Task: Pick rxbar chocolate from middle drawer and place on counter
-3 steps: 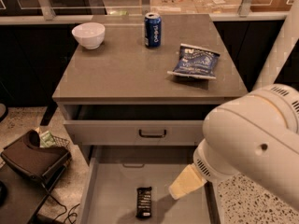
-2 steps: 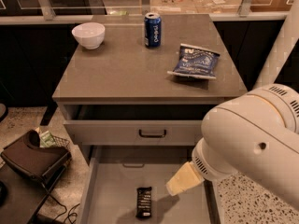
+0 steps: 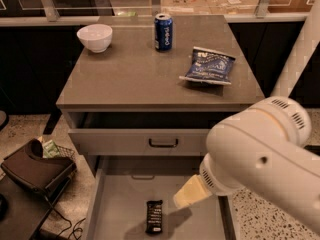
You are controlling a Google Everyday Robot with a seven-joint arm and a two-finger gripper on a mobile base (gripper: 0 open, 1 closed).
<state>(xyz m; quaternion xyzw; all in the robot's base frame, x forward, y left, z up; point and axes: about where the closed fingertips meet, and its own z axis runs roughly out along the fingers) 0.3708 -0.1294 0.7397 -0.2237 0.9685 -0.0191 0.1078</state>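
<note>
The rxbar chocolate (image 3: 154,217) lies flat on the floor of the middle drawer (image 3: 117,204), lengthwise front to back and apart from the side walls, so it looks reachable from above. It is a small, thin bar in a black wrapper with faint pale lettering. The drawer stands pulled out, which exposes the bar. The gripper (image 3: 190,193) hangs just to the bar's right, not touching it; whether it is open or closed cannot be told. Above, the counter (image 3: 130,79) holds a blue snack bag (image 3: 208,66), a can (image 3: 163,32) and a white bowl (image 3: 95,37), with bare surface towards its front, likely room enough for the bar.
</note>
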